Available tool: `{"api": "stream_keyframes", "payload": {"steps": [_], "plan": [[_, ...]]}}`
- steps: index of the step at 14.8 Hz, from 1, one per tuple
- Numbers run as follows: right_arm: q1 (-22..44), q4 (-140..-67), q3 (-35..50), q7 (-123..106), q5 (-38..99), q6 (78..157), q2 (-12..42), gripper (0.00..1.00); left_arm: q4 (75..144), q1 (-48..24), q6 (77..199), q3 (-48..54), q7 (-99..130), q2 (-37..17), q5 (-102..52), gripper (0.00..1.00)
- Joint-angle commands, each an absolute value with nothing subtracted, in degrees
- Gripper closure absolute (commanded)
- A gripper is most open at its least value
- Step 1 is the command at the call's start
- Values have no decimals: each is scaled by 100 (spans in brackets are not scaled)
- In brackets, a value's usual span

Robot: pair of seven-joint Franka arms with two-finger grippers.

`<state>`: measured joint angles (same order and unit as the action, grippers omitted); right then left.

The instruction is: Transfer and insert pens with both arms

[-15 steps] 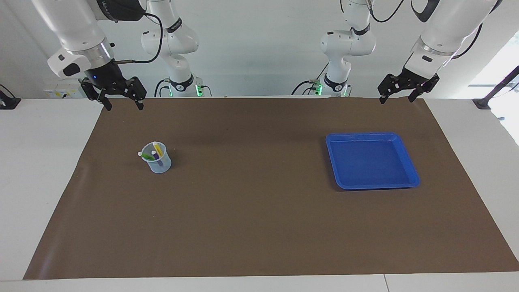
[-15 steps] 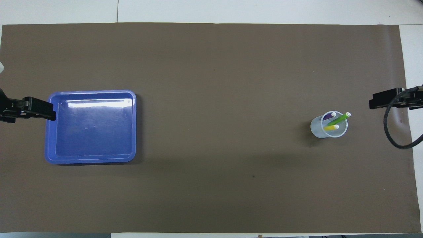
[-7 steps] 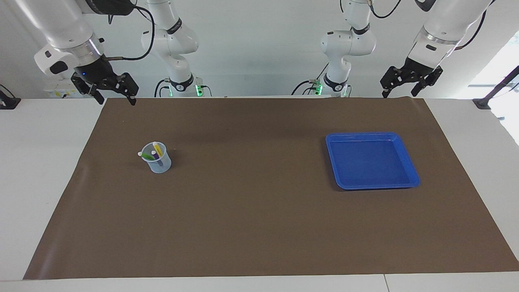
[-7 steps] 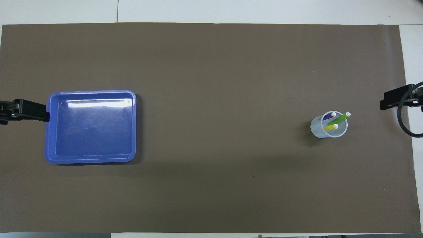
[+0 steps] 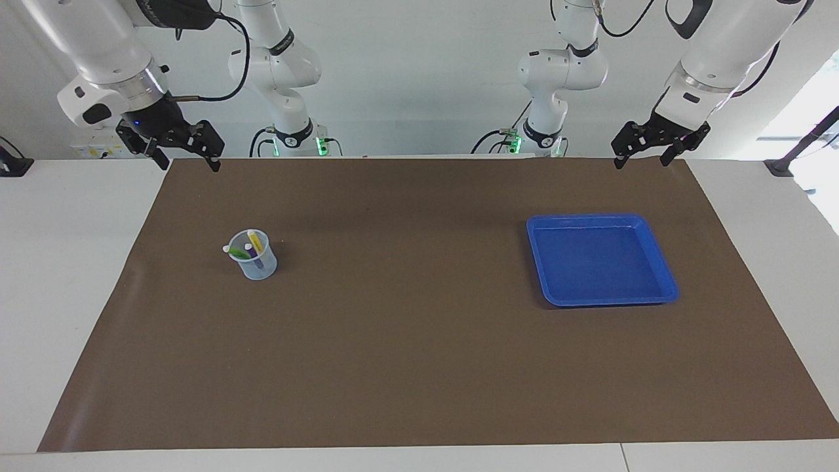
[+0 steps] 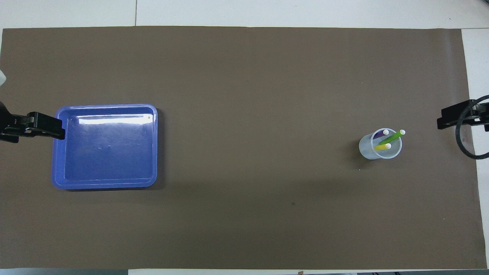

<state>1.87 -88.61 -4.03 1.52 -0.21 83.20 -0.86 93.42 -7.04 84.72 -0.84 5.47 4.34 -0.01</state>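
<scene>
- My right gripper (image 5: 185, 159) and left gripper (image 5: 649, 154) hung spread wide and empty over the brown mat's (image 5: 419, 367) edge.
- All three pens (image 5: 248, 250) stood in the clear cup (image 5: 254, 262); the blue tray (image 5: 665, 272) sat well apart.

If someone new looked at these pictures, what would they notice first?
Probably the blue tray, empty on the brown mat toward the left arm's end of the table. Next, the clear cup toward the right arm's end, holding the yellow pen, green pen and purple pen.
</scene>
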Motion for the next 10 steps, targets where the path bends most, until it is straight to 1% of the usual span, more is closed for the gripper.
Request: {"api": "stream_keyframes", "payload": {"steps": [1,10], "plan": [[123,-8965,-167,307,-220,8385,-167,0,9396,-703,8534,-105,554,527,44,0],[141,-8974,-123,431,-220,8473,-167,0,9396,-686,8552,-123,545,536,-53,0]]}}
